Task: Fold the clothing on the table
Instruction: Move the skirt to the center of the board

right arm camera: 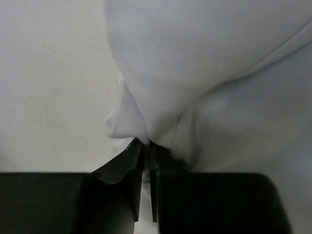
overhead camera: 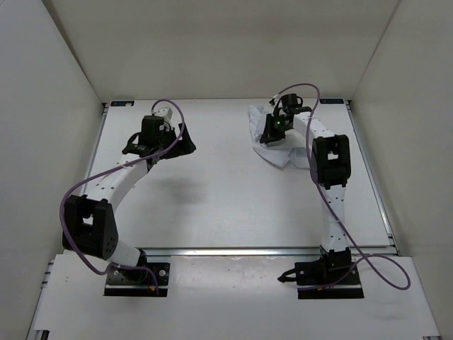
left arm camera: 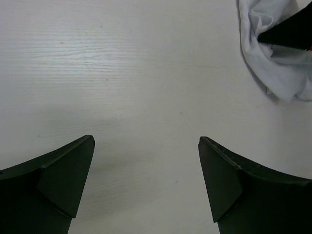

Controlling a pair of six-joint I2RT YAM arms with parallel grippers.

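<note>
One table (overhead camera: 212, 205), white and flat. White walls (overhead camera: 42, 106) close by on three sides: left, far and right. Metal rails (overhead camera: 269, 249) along the near edge and the right edge. Two small blue marks (overhead camera: 122, 103), one at each far corner.

One piece of clothing (overhead camera: 277, 157), white and crumpled in a heap. In the far right part of the table, close to the far edge but not over it. A strip of bare table between the heap and the right rail.

Lots of open room in the middle, between the two arms (overhead camera: 120, 180). More bare table in front of the heap, all the way down to the near rail.

Two arms, two hands, two purple cables (overhead camera: 78, 195), one on each arm.

Left hand (overhead camera: 187, 145) over the far left part of the table, well apart from the clothing. Fingers spread wide, with nothing between them. From the left wrist, only bare table past the left hand (left arm camera: 146, 141), and the clothing (left arm camera: 273, 73) off in the top right corner.

Right hand (overhead camera: 272, 131) at the left side of the heap. From the right wrist, right hand (right arm camera: 146, 144) pinched tight on a fold of the clothing (right arm camera: 204, 63), with cloth bunched up just past the tips.
</note>
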